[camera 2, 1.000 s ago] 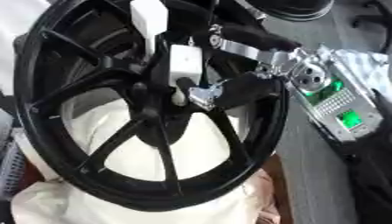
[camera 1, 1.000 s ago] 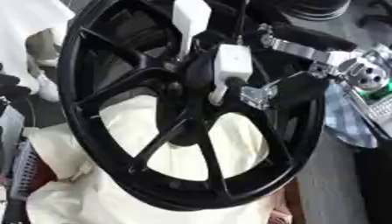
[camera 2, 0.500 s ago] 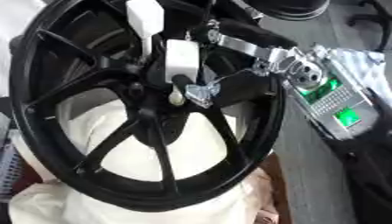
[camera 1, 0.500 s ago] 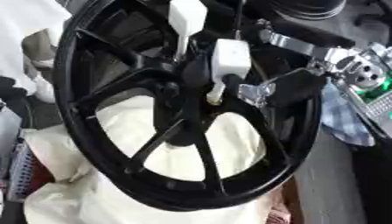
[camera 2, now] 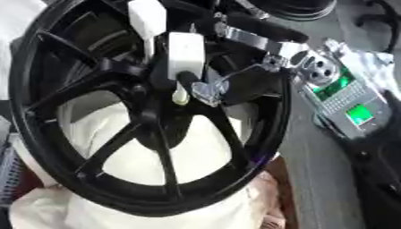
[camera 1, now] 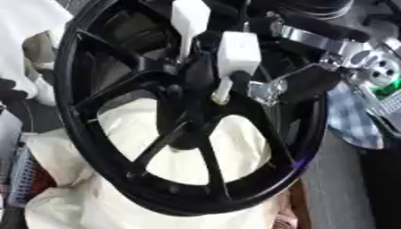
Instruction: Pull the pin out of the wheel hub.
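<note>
A black spoked wheel (camera 1: 109, 174) stands tilted against a cream cloth and fills both views. At its hub (camera 1: 190, 112) a pin (camera 1: 236, 50) with a white block head and a pale shaft sticks out. A second white block-headed piece (camera 1: 189, 18) stands just above and to its left. My right hand (camera 1: 301, 82), black with silver joints, comes in from the upper right. Its fingers (camera 2: 188, 80) are curled round the pin's shaft just below the white head. The pin's lower tip still sits at the hub.
A cream cloth (camera 1: 196, 152) lies under and behind the wheel. To the right are the green screen (camera 2: 348, 100) on the back of my right hand and a checked cloth (camera 1: 352, 125). Another dark tyre (camera 2: 301, 6) shows at the top edge.
The pin's white head has risen away from the hub with my right hand on it, while the other white piece has stayed about where it was.
</note>
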